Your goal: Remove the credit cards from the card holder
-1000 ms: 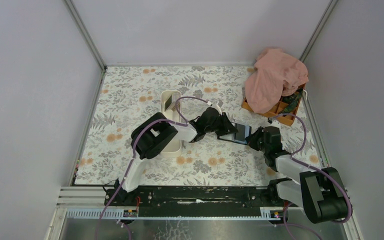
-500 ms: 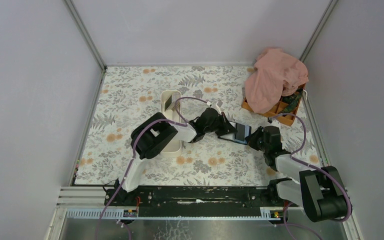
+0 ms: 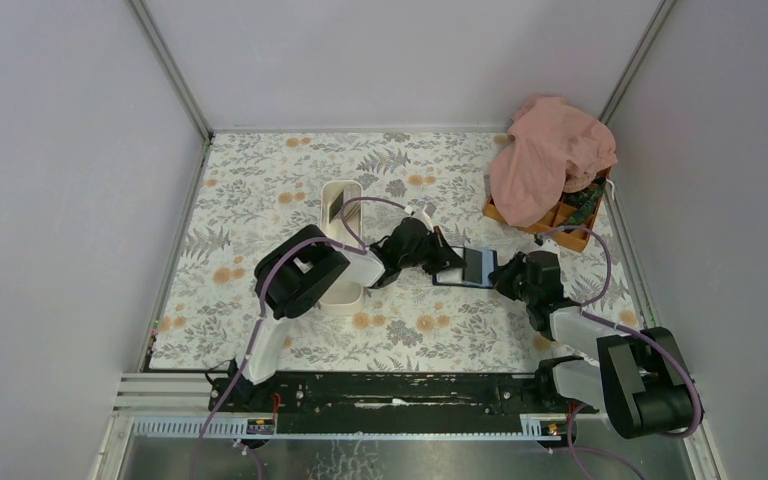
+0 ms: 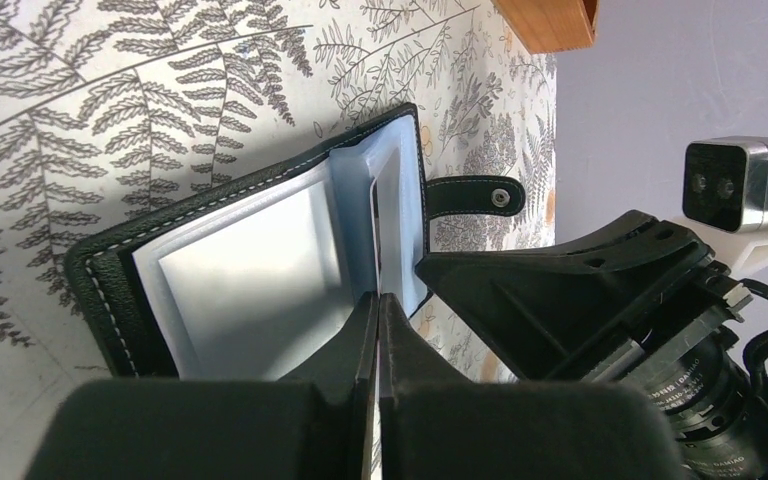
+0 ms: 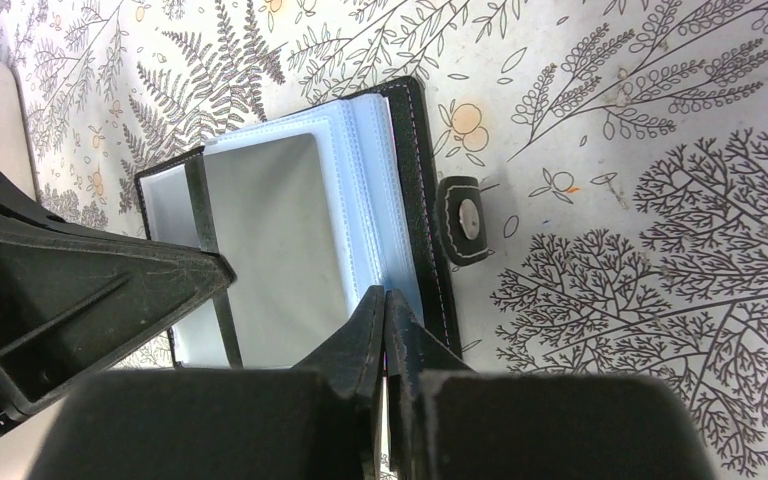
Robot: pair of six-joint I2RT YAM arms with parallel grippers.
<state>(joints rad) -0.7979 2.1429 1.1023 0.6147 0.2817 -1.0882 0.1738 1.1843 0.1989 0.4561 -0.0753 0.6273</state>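
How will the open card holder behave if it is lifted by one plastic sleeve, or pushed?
Probably floppy: the card holder is a thin folding cover with loose clear sleeves, so the rest may hang. The glossy sleeves look slippery. It lies flat, so a push should slide it, not tip it.

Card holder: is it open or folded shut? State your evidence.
Open. The card holder lies spread, its pale inner sleeves facing up and its snap strap unfastened beside it.
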